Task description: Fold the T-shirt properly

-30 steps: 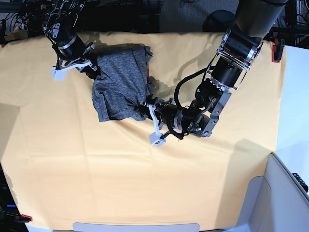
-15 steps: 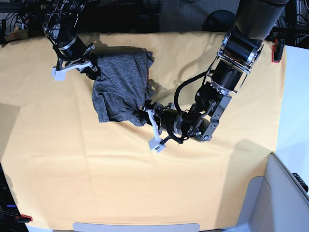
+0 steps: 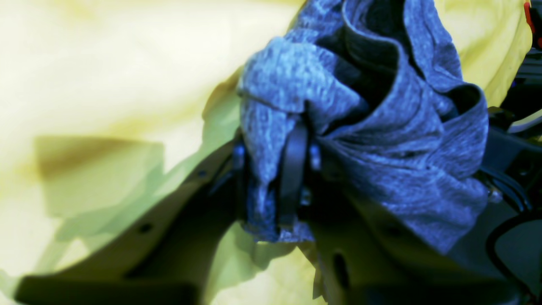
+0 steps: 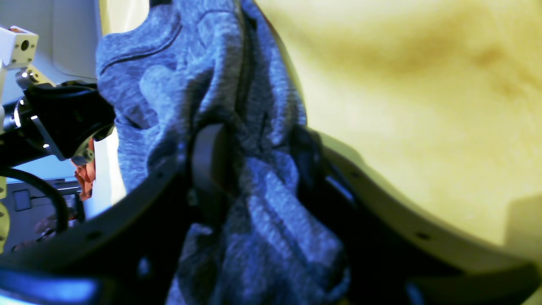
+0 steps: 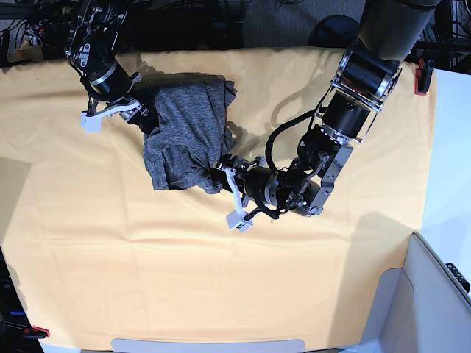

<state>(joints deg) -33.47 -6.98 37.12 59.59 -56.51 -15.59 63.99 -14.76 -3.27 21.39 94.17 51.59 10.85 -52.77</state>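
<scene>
One of two tools [image 5: 218, 179] [image 5: 140, 112] pinches the plain, unlabelled T-shirt [image 5: 184, 132] on cloth [image 5: 110, 243].

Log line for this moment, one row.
T-shirt: bunched on table cloth | left end effector: cloth between jaws, near corner | right end effector: cloth between jaws, far corner

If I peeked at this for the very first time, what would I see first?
A crumpled grey T-shirt bunched up on a big yellow-orange table cloth, toward the far left. Two black robot arms reach in: the right gripper at the shirt's far corner, the left gripper at its near corner, fabric between their fingers.
</scene>
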